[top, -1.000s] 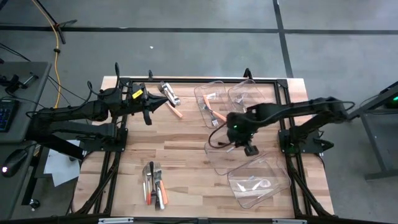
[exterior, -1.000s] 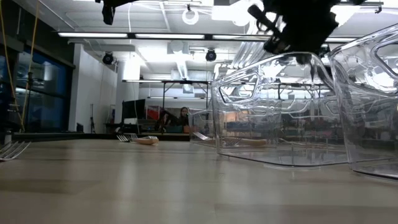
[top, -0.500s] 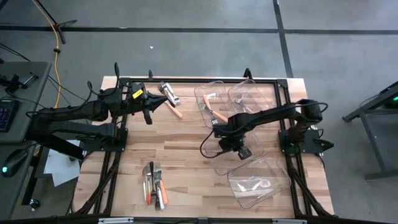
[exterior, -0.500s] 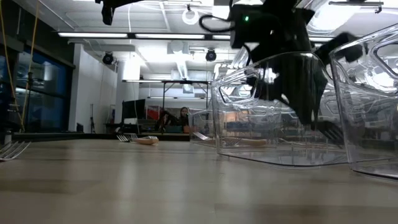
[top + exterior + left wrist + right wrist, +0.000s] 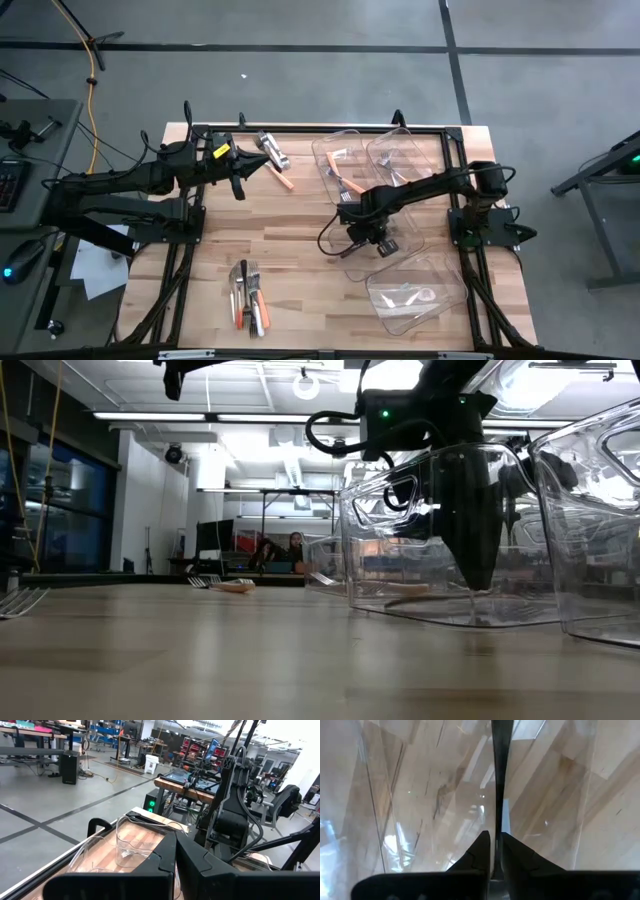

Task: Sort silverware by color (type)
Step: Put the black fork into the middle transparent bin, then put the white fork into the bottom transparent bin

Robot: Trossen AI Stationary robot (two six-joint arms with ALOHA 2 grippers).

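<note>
A pile of silverware (image 5: pixel 250 293) with orange, white and dark handles lies near the table's near edge. More pieces (image 5: pixel 272 152) and an orange-handled one (image 5: pixel 283 179) lie at the far side. My right gripper (image 5: pixel 368 238) reaches down inside the middle clear bin (image 5: pixel 402 262) and is shut on a dark metal utensil (image 5: pixel 500 775); the low view shows it (image 5: pixel 478 575) through the bin wall. My left gripper (image 5: pixel 238 188) waits high over the far left of the table, shut (image 5: pixel 175 852) and holding nothing. My right gripper pinches the dark utensil's narrow end (image 5: pixel 497 827) between its two fingers (image 5: pixel 481 851). The fingers point down into the bin, and the utensil's wider dark end sticks up and away from their tips. Whether the thin end touches the bin floor, I cannot tell.
Two clear bins stand at the far side (image 5: pixel 338 160) (image 5: pixel 395 152), the left one with an orange-handled fork in it. Another bin (image 5: pixel 415 295) at the near right holds pale pieces. Bare wood lies across the table's middle left. A fork (image 5: pixel 20 600) shows at the low view's left.
My right gripper has moved toward the table's left and come down into the middle clear bin, with the dark utensil between its fingers. The left arm has kept still.
</note>
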